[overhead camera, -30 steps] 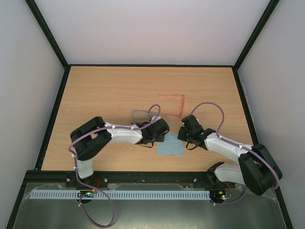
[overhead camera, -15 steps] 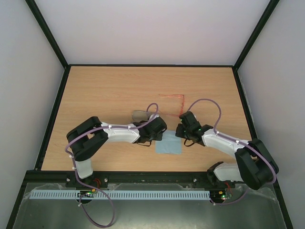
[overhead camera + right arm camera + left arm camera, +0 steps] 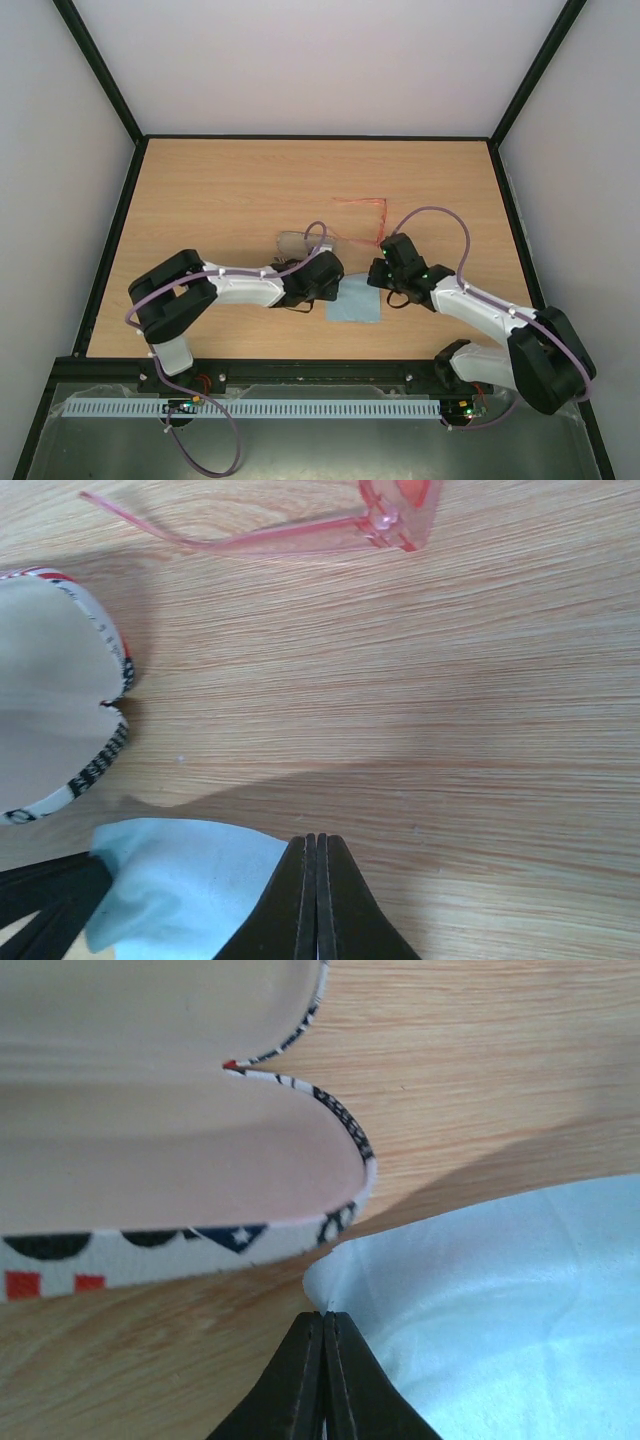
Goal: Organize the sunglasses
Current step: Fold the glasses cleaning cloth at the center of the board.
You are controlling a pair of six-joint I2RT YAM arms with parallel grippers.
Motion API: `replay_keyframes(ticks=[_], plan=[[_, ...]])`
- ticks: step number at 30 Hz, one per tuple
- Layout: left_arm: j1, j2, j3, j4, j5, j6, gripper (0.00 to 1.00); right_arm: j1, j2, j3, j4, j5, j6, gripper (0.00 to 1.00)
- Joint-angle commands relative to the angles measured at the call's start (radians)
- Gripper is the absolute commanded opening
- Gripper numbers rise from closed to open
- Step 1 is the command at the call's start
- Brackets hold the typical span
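The sunglasses, a translucent pink-red plastic pair, lie unfolded on the table beyond the right gripper, with one hinge and arm in the right wrist view. The flag-patterned case lies open, showing its pale lining. A light blue cloth is spread between both grippers. My left gripper is shut on the cloth's far left corner, right beside the case's end. My right gripper is shut at the cloth's far right corner. The left fingers show at the cloth's other side.
The wooden table is fenced by a black frame on the left, right and back. The case's rounded end lies a short way left of the right gripper.
The cloth has turned squarer and shifted slightly towards the far side between the two grippers. The left arm's elbow has swung left, and the right wrist has moved a little.
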Motion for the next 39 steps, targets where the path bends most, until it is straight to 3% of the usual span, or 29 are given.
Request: replay_keyframes(ticks=[1,39], plan=[[-0.018,-0.053,-0.025,0.026,0.002,0.009,0.02,0.021,-0.054,-0.026,-0.019,-0.006,0.004,0.01],[-0.115,-0.218,-0.140,0.000,0.035,-0.039,0.02,0.083,-0.430,-0.163,-0.196,-0.080,0.136,0.01]])
